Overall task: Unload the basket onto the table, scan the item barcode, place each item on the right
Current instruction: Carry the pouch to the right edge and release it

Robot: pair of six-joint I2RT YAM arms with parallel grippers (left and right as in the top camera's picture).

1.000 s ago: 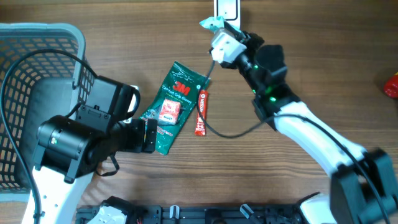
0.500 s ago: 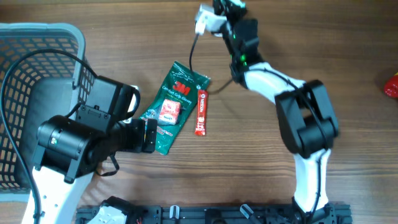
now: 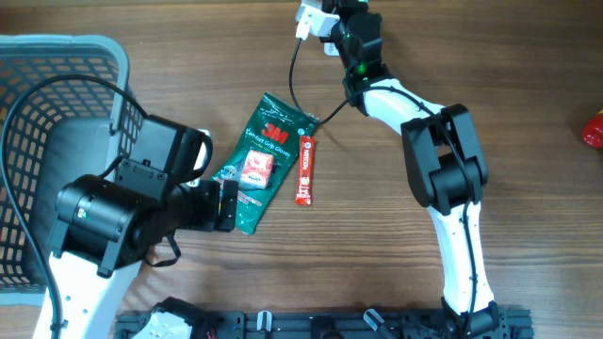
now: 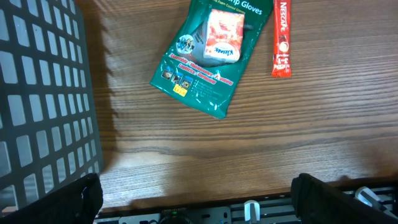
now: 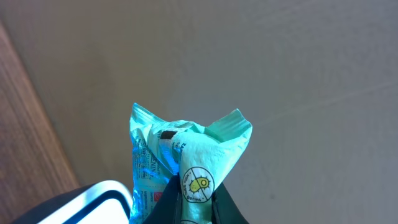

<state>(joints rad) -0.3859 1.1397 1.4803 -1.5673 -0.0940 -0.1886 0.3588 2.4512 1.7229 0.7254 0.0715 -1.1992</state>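
Saw the left claw (image 4: 199,202) spread wide well above the worktop (image 4: 249,143), beside a gray basket (image 4: 43,93). Past it, saw a green glove pack (image 4: 208,56) and a red stick pack (image 4: 282,37) lying flat. Farthest off, found the right claw (image 5: 193,205) pinching a teal packet (image 5: 186,149), up at the worktop's far edge.

The desk (image 3: 528,85) is brown wood grain, the gloves pack (image 3: 273,132) dark green with white lettering, the tissue pack (image 3: 255,169) red and white, the Nescafe stick (image 3: 304,169) red, the basket (image 3: 38,75) a grey lattice, and the packet (image 5: 186,162) turquoise with a yellow-and-white round emblem.
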